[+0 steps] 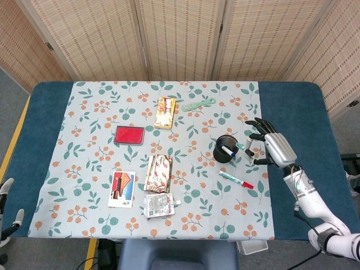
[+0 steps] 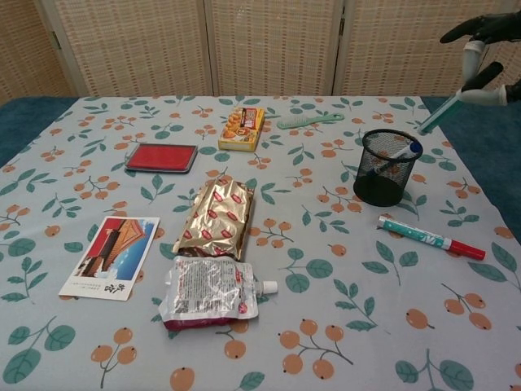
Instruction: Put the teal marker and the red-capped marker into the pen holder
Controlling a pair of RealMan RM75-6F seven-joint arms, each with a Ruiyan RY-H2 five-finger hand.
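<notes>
My right hand (image 1: 274, 149) is raised to the right of the black mesh pen holder (image 1: 219, 155) and pinches the teal marker (image 1: 243, 145). In the chest view the right hand (image 2: 491, 31) sits at the top right corner. There the teal marker (image 2: 437, 116) slants down-left towards the pen holder (image 2: 379, 177), its tip short of the rim. The red-capped marker (image 1: 236, 180) lies flat on the cloth in front of the holder, also visible as the red-capped marker (image 2: 429, 238). Only grey bits of my left hand (image 1: 5, 187) show at the lower left edge.
A blue-tipped pen (image 2: 404, 151) stands in the holder. On the floral cloth lie a green comb (image 1: 198, 104), a snack box (image 1: 165, 112), a red case (image 1: 129, 135), a gold foil pack (image 1: 159, 172), a pouch (image 1: 159, 205) and a postcard (image 1: 122, 189).
</notes>
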